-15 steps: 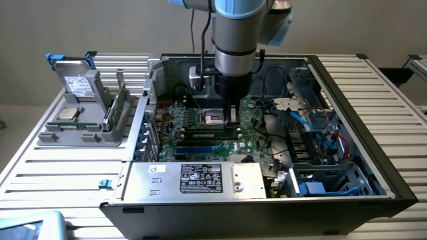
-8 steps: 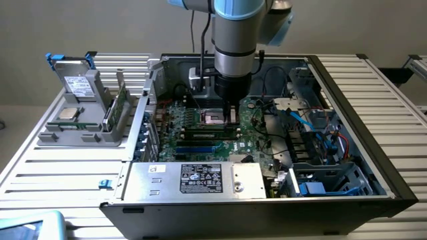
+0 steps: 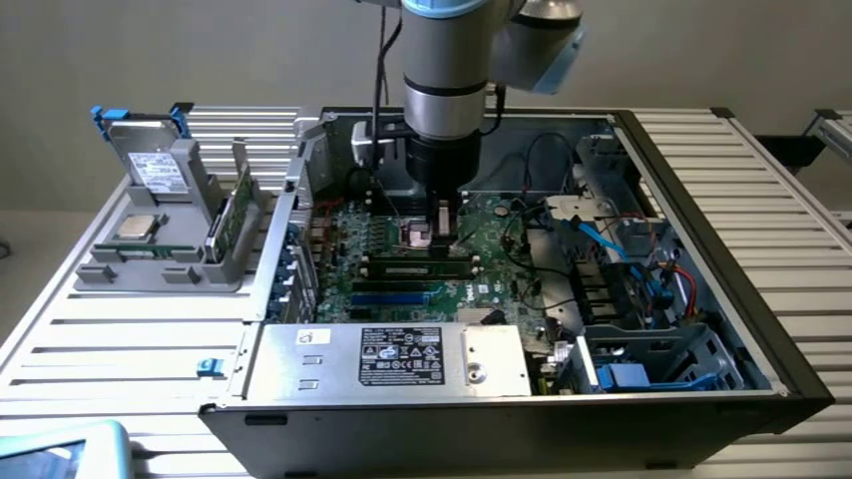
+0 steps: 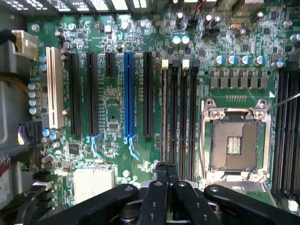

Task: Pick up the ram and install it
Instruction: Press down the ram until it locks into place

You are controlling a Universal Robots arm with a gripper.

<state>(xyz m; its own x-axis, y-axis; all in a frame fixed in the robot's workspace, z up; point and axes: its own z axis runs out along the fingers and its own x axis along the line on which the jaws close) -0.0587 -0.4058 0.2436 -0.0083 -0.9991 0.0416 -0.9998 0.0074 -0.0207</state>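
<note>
The end effector (image 4: 167,169) is closed with nothing between its fingers, low over the motherboard (image 4: 112,108). The ram (image 3: 423,266) sits in a slot at about 6 o'clock of it, inside the computer case (image 3: 745,299).

We find no legible text but "DELL" on the motherboard: print on white label (image 3: 399,356) atop power supply (image 3: 386,361) too small to read.
</note>
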